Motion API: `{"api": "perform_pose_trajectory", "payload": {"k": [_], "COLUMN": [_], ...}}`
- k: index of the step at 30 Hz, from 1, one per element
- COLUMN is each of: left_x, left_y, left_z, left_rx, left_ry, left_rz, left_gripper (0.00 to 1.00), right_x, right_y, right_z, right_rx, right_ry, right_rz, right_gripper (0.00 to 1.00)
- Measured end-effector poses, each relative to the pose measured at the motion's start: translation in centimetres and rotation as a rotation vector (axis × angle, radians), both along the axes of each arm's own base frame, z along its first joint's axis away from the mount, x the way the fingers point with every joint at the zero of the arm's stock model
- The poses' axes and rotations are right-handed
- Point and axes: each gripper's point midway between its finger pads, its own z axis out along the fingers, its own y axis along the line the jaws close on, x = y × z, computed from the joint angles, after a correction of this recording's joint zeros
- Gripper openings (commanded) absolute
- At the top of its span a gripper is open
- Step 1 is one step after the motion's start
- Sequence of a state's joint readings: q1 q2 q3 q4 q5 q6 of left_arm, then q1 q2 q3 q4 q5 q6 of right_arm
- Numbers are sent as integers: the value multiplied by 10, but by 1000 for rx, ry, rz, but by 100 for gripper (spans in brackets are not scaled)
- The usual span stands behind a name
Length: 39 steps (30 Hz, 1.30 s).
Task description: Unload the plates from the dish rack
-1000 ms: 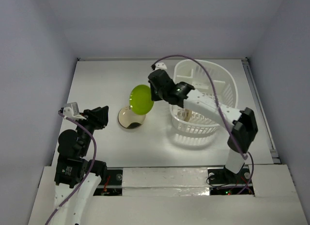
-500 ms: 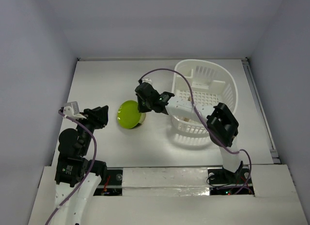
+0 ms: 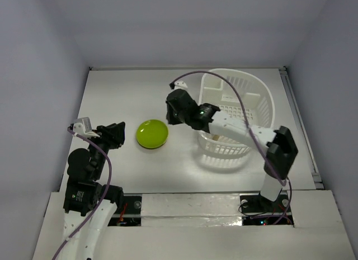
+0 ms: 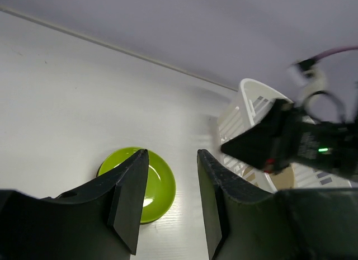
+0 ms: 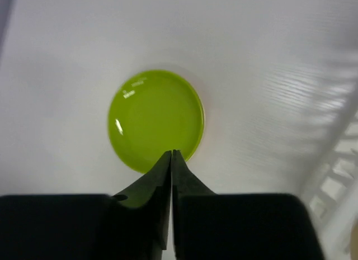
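Note:
The lime green plate [image 3: 152, 133] lies flat on the table left of the white dish rack [image 3: 254, 92]. It also shows in the right wrist view [image 5: 155, 119] and the left wrist view [image 4: 159, 184]. My right gripper [image 3: 170, 116] hovers just right of the plate and above it, shut and empty [image 5: 172, 155]. My left gripper [image 3: 117, 131] is open and empty to the left of the plate [image 4: 172, 154]. A tan plate [image 3: 215, 137] shows low inside the rack. The other plates are hidden.
The rack [image 4: 251, 103] takes up the right half of the table and its lattice wall shows at the right edge of the right wrist view [image 5: 335, 182]. Grey walls enclose the table on three sides. My right arm [image 3: 240, 126] reaches across the rack's front.
My right gripper carried the green plate down and left, laid it flat over the brown plate on the table, let go and drew back up to the right. The left arm has not moved.

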<state>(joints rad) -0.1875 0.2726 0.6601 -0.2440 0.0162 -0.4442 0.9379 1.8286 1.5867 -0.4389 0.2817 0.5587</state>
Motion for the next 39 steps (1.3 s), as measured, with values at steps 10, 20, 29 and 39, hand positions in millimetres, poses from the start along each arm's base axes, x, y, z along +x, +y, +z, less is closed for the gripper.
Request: {"api": "perform_pose_trajectory", "payload": {"k": [10, 20, 29, 39], "left_x": [0, 0, 0, 0], "left_y": [0, 0, 0, 0], "left_z": [0, 0, 0, 0], "left_rx": [0, 0, 0, 0], "left_ry": [0, 0, 0, 0], "left_rz": [-2, -2, -2, -2], "left_gripper": [36, 36, 36, 36], "right_x": [8, -5, -1, -2], "right_y": [-174, -245, -243, -260], "right_z": [119, -2, -29, -9], "right_rx": [-32, -463, -558, -678], "right_ry": [-253, -19, 28, 16], "right_rz": [-416, -470, -426, -411], "right_gripper": [47, 56, 14, 0]}}
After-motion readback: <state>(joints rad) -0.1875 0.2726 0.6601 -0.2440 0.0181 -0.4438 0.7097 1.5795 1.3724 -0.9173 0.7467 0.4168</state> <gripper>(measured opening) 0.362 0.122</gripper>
